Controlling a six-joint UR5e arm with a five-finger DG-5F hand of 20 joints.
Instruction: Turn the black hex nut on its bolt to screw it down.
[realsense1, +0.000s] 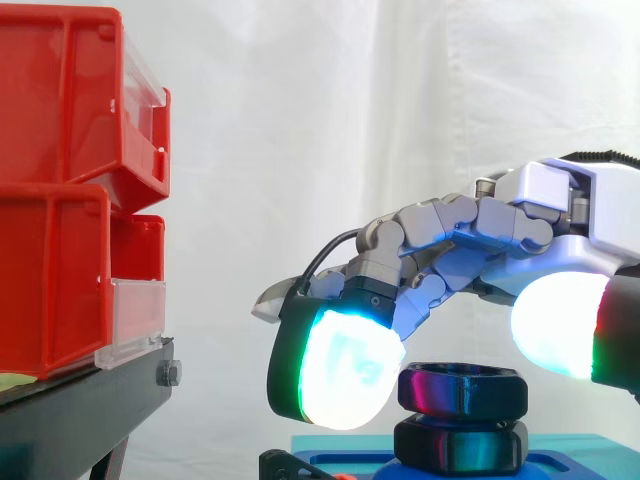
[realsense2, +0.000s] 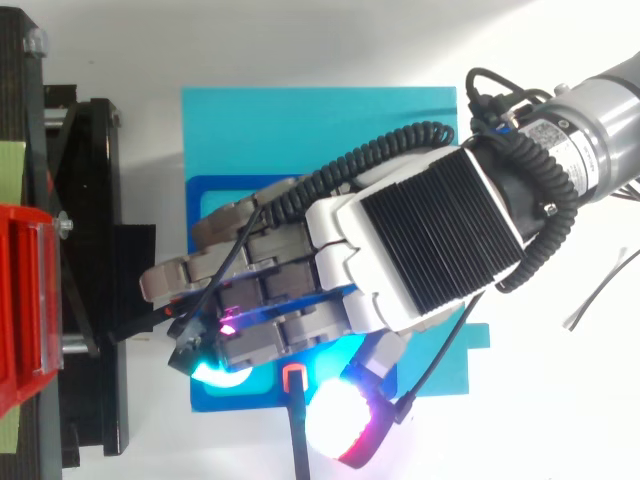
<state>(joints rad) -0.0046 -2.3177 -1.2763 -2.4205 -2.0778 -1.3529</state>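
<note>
Arches hand (realsense1: 470, 235) over nut (realsense1: 460, 388), placed for screwing it down. Cannot tell whether clamped on it.

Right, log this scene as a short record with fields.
hand: reaches in from the right in the side view, hovering over the nut
nut: black, six-sided, lying flat, directly above a second black piece
base: blue, under the stack
bins: red, stacked at the left on a black stand
grip: cannot tell whether the nut is touched
</note>
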